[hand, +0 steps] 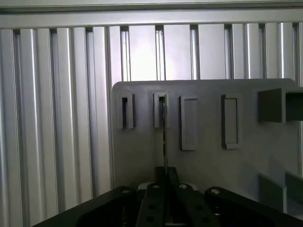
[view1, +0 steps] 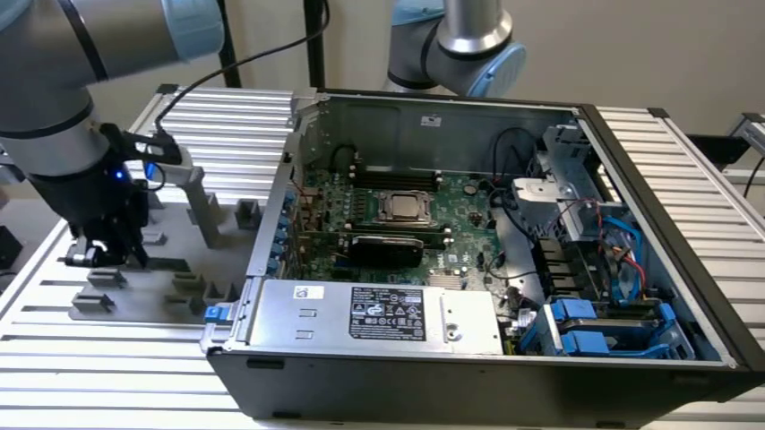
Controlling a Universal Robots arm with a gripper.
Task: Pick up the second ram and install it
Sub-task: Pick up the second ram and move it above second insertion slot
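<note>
The jaws stand narrow, pinching the second ram (hand: 164, 137), which apparently sits in its slot of the grey tray (hand: 142, 161); lifting it and seating it in the motherboard (view1: 413, 210) remain undone.

We saw an open computer case (view1: 478, 385) on the slatted tabletop (view1: 107, 358), its green motherboard (view1: 460, 202) at twelve o'clock of the silver power supply (view1: 382, 313). A grey holder tray (view1: 179, 246) lay at the case's nine o'clock, blue drive caddies (view1: 592, 336) at the supply's three.
</note>
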